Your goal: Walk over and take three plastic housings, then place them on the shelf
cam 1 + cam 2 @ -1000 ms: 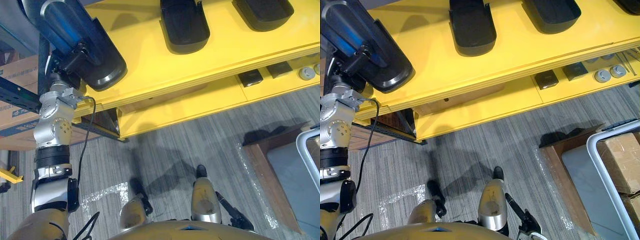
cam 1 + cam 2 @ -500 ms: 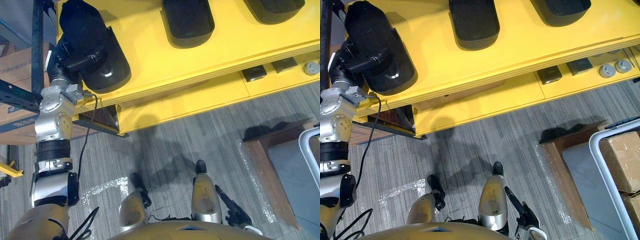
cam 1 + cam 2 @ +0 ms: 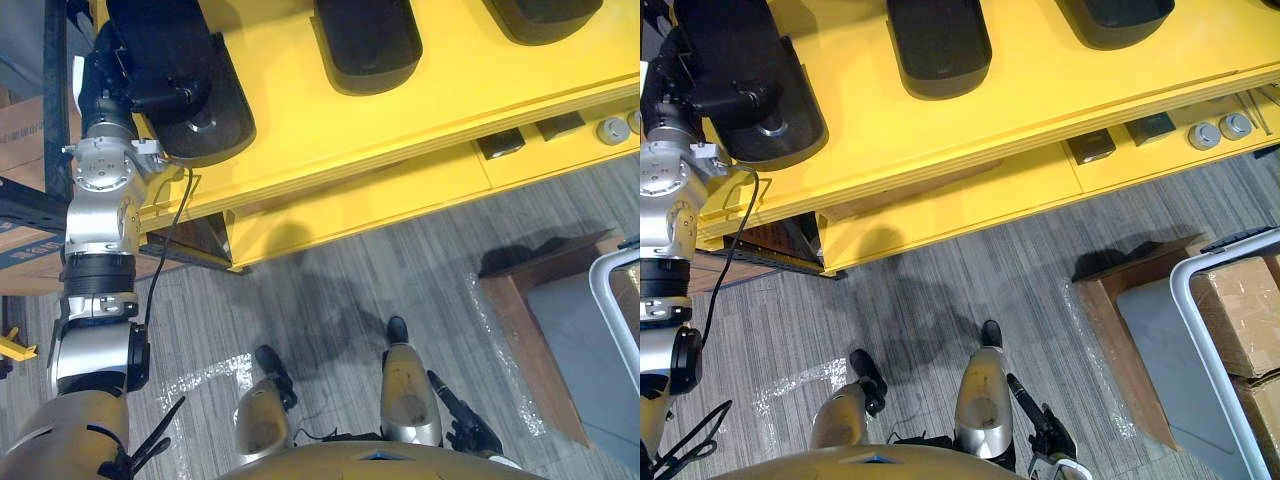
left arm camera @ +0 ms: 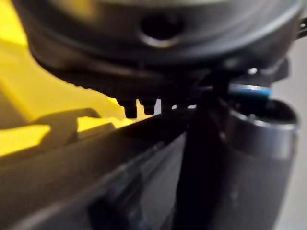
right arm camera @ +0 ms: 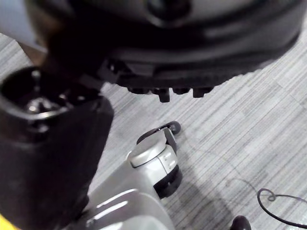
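Placement nearly finished, left end of the yellow shelf [image 3: 310, 120].
Grey floor [image 3: 330, 290] in front lies open, with a brown wooden platform [image 3: 1110, 330] and cardboard boxes [image 3: 1245, 320] off to the right. Right hand [image 5: 201, 52] hangs over that floor; its fingers are spread wide. Past the shelf's front lip, the left hand [image 3: 140, 60] is at the left housing [image 3: 210, 122], which lies close to the corner; its grip I cannot tell. Middle housing [image 3: 365, 40] and right housing [image 3: 545, 15] lie farther along, so probably only pulling the hand away remains.
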